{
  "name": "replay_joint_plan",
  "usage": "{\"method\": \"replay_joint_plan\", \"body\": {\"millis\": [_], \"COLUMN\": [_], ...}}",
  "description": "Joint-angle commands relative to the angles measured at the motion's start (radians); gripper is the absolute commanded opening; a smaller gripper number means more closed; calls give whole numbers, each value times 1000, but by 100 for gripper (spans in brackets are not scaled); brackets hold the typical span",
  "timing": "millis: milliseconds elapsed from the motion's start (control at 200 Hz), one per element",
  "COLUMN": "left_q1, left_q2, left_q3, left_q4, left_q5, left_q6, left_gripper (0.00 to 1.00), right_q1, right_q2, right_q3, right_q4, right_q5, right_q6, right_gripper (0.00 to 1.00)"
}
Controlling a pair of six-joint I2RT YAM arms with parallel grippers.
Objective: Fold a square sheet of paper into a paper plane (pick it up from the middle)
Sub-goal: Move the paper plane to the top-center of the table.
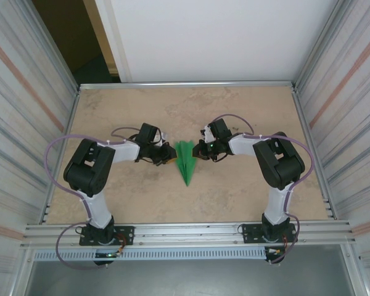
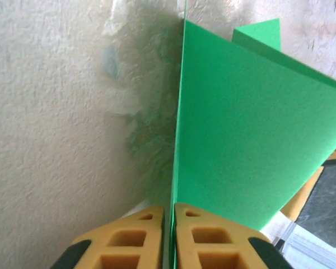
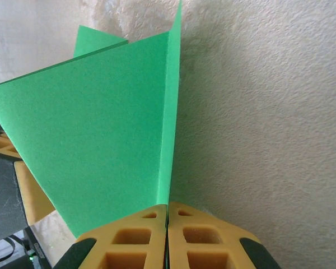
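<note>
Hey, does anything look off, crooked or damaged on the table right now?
Nothing stands out. The paper plane looks cleanly folded, with no visible tears. The left gripper and right gripper each pinch one side of it.

Table (image 1: pixel 234 111) ctr blocked: paper plane (image 1: pixel 186 161) there, left gripper (image 1: pixel 171 153) + right gripper (image 1: pixel 200 151) clamped on it from either side, no gap betw. Left arm (image 1: pixel 89 166), right arm (image 1: pixel 277 161) bar flanks. Far half of table open; near strip below plane tip open. Corrugated walls (image 1: pixel 24 92) hem L/R edges.
</note>
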Motion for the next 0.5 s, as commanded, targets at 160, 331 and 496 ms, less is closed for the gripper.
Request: {"method": "replay_joint_plan", "body": {"millis": [160,331,496], "left_q1": [-2,-3,-3], "left_q2": [-87,-111,-87], "left_q3": [12,-2,-17], "left_q4": [-82,-108,-73], "left_q5": [-75,-120,-113], "left_q6": [68,82,49], "left_gripper": [3,3,3], "right_q1": [-24,-25,-22], "right_q2": [-40,-36,-31], "right_q3": [-18,-19,-13], "right_q4": [-20,-26,-42], "right_q5": [39,47,64], "right_q6": [-27,-25,-11], "right_gripper": [9,10,21]}}
